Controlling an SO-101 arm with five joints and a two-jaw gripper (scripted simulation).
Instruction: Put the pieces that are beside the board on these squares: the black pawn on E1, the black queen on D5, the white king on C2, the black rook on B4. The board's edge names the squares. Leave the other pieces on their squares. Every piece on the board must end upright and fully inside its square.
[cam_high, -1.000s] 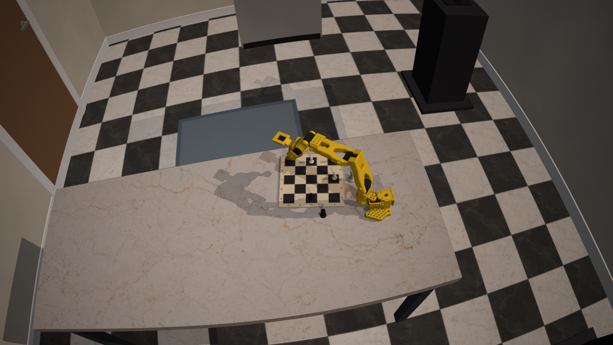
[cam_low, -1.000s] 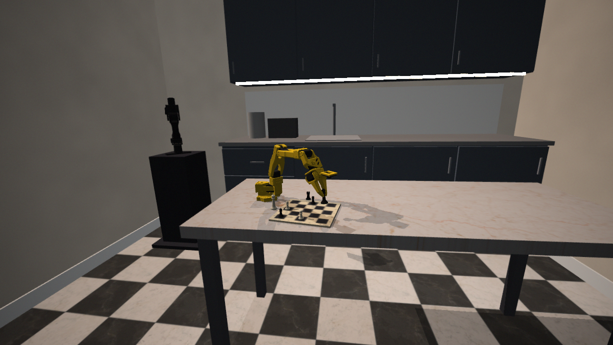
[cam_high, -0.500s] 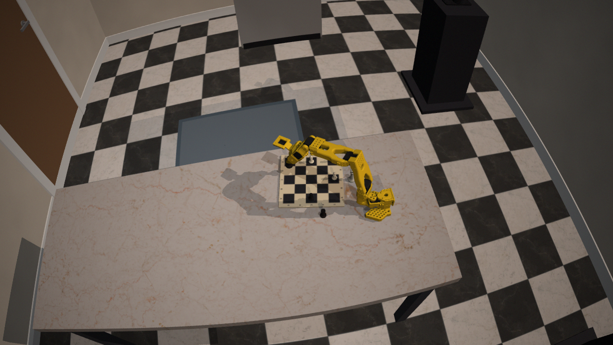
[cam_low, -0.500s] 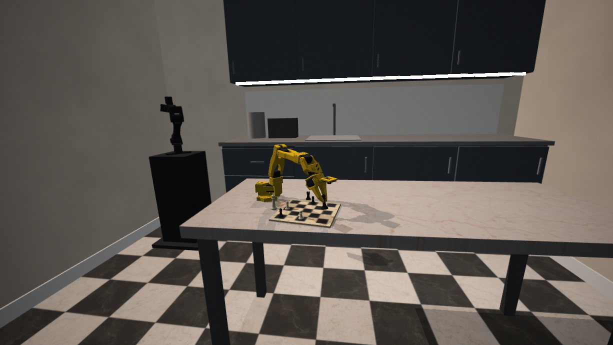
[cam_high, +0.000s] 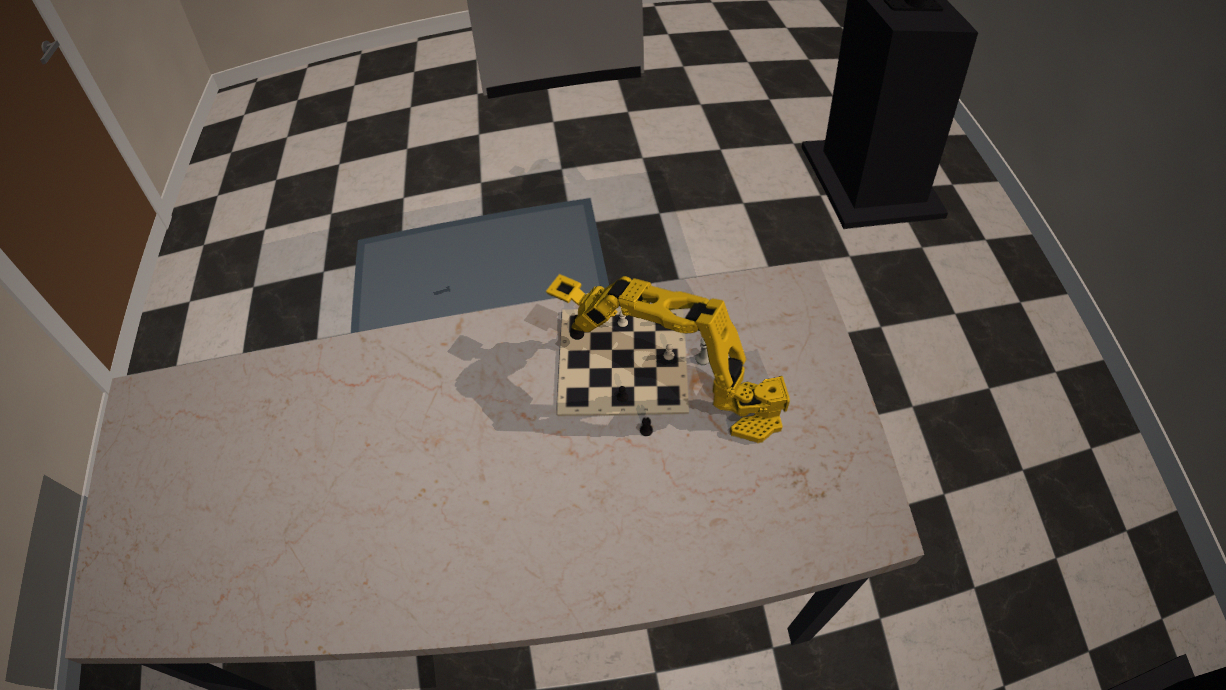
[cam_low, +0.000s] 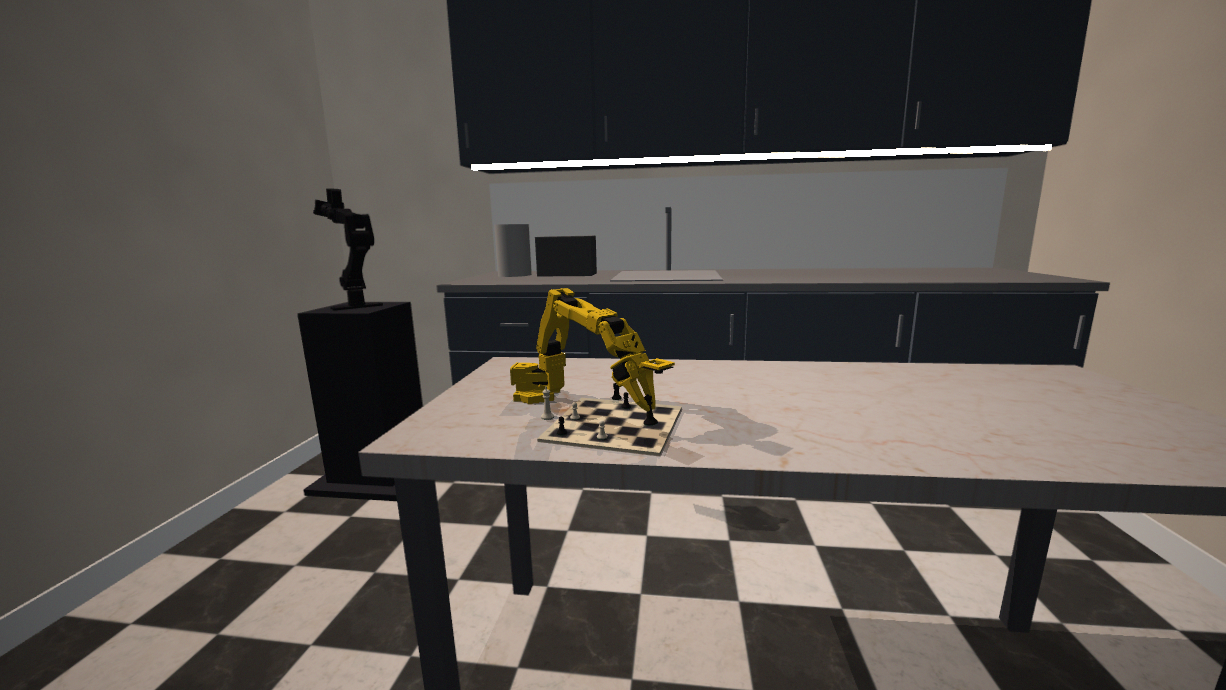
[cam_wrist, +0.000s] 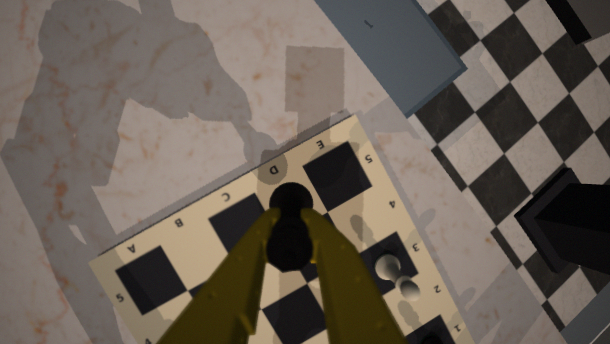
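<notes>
Marble-look tabletop (cam_high: 343, 514), pale with reddish veins, on dark legs; black-and-white checkered floor (cam_high: 986, 360) around it. Grey mat (cam_high: 463, 265) lies on the floor past the far edge. Black pedestal (cam_high: 892, 111) stands in the corner, brown door (cam_high: 60, 171) on one wall, dark cabinets (cam_low: 754, 77) and a counter (cam_low: 772, 282) on another. Small chessboard (cam_high: 567, 404) sits near the tabletop's far edge, with the yellow arm (cam_high: 712, 330) bent over it from its base beside the board. Gripper (cam_wrist: 292, 220) is clenched on the black queen (cam_wrist: 290, 242), held low over the D5 corner; whether its base touches the square cannot be told. Black rook (cam_high: 646, 426) stands on the tabletop just off the board's near edge. White king (cam_low: 547, 402) stands off the board near the arm's base. Several pieces sit on board squares, including a white one (cam_wrist: 395, 272).
</notes>
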